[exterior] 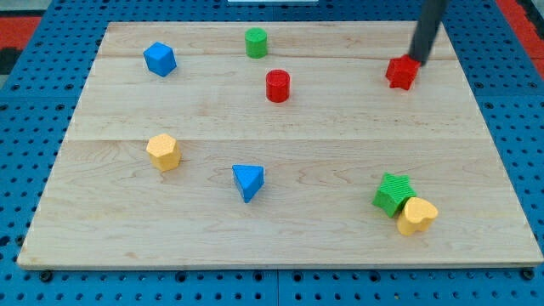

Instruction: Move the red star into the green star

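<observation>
Eight small coloured blocks dot your wooden board [280,246]. Nearest, at the view's bottom right, the green star-shaped block [392,192] sits touching a yellow heart-shaped block [416,215]. Farther off, at the top right, the red star-shaped block [402,72] waits, with my tip [419,60] at its upper right edge, apparently in contact. There is no pincer to open or close, only the rod. Expect a light, rigid, free-sliding piece; push squarely through its far side, since its points may make it spin.

Touching the red star [401,72] at its upper-right edge with my tip [418,60], near the view's top right; standing well above the green star [392,192] and the yellow heart [416,215] adjoining it.
</observation>
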You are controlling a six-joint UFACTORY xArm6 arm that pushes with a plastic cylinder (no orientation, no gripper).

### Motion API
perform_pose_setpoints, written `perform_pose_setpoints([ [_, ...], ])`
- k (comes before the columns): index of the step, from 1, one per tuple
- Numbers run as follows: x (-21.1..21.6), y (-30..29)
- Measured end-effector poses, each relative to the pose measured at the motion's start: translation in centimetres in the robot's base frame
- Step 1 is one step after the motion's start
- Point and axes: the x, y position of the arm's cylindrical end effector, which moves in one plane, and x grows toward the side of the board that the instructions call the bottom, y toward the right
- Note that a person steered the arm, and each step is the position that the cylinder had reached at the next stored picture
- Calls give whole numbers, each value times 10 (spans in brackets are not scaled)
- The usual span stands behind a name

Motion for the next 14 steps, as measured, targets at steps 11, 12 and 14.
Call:
perform_pose_setpoints([
  [11,125,-79],
  [12,176,-54],
  [14,61,-44],
])
